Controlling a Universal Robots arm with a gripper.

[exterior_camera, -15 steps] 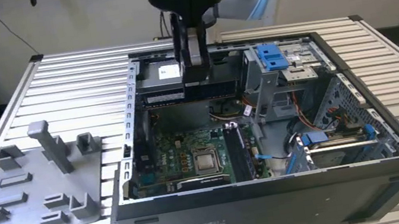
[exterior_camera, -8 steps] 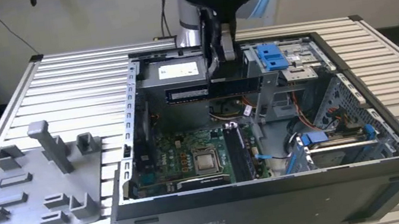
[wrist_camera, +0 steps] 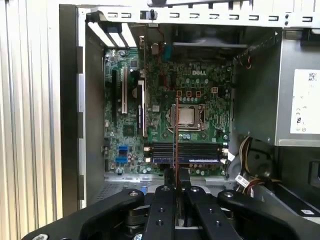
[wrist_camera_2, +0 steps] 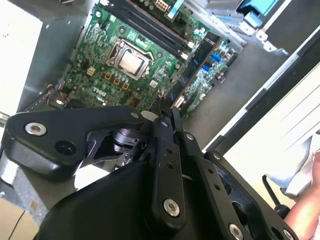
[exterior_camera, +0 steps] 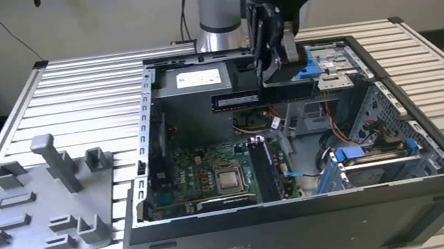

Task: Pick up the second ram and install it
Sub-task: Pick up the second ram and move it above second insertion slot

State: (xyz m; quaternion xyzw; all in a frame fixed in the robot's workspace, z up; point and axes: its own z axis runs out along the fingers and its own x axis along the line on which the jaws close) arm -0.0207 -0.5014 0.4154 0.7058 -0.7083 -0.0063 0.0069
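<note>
Clearly, your fingers (exterior_camera: 268,45) clamp the second ram (exterior_camera: 236,100), upper centre of frame; likely light, stiff, fragile, so spare its contacts.

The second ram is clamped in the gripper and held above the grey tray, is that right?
Not quite. The second ram is clamped in the gripper, but it is held above the open computer case, not the grey tray, which sits beside the case. The exterior view shows this.

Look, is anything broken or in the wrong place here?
Nothing looks broken or spilled. Only the memory stick hangs above the open computer case, pinched in the gripper, not in a slot.
</note>
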